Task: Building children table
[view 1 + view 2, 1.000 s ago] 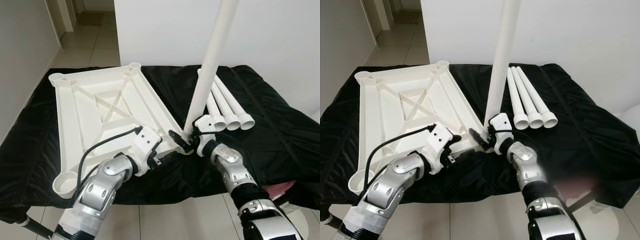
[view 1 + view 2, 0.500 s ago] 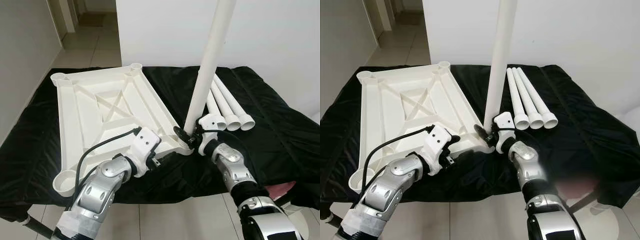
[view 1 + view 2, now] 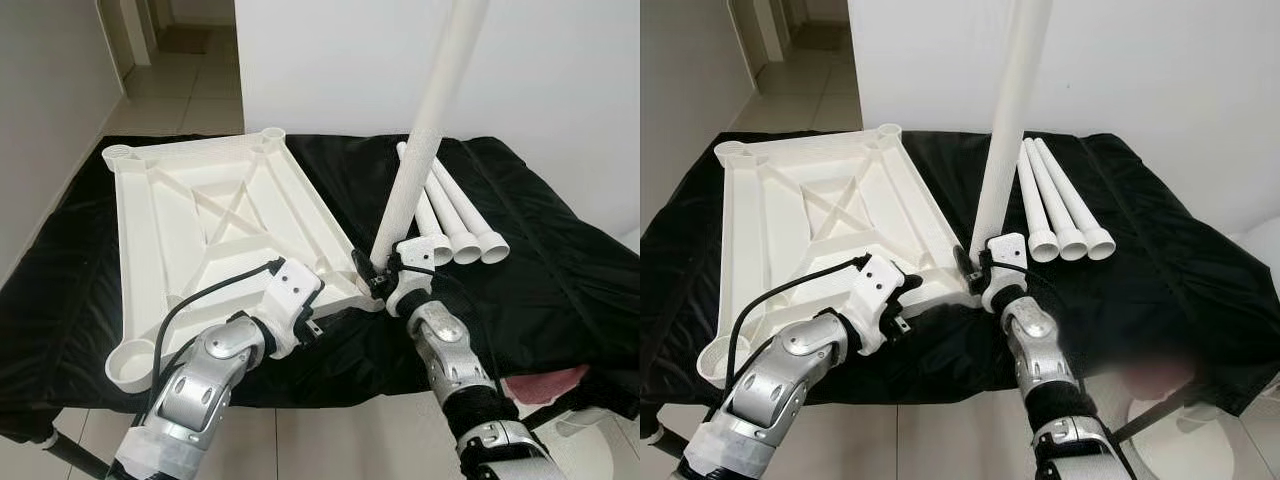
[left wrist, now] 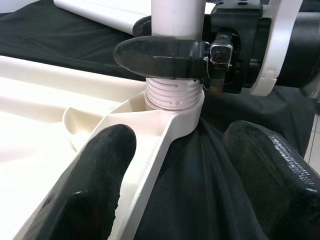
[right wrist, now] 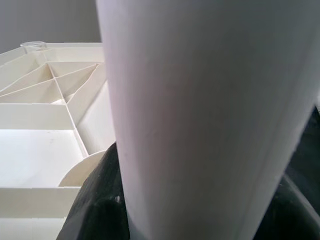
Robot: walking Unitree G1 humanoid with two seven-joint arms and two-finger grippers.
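The white tabletop (image 3: 210, 230) is lying upside down on the black-covered counter (image 3: 560, 270). The right hand (image 3: 378, 276) is gripping a white leg (image 3: 425, 150) tightly near its threaded end, which is sitting in the near corner socket (image 4: 172, 107). The left hand (image 4: 175, 185) is resting wide open at the tabletop's near edge, holding nothing. Three spare legs (image 3: 455, 215) are lying just beside.

Tall white plastic tube leg (image 3: 425, 150): top cut off by upper edge in both eye views; in the right wrist view its sides run past the frame and it covers most of the black fingers (image 5: 95, 200). Left gripper (image 3: 325, 318) fingertips mostly hidden behind the gripper's own white body in the eye views. Pinkish patch (image 3: 545, 385) by the black cloth (image 3: 560, 270) front edge: blurred, can't tell what. Cloth's right end cut off.
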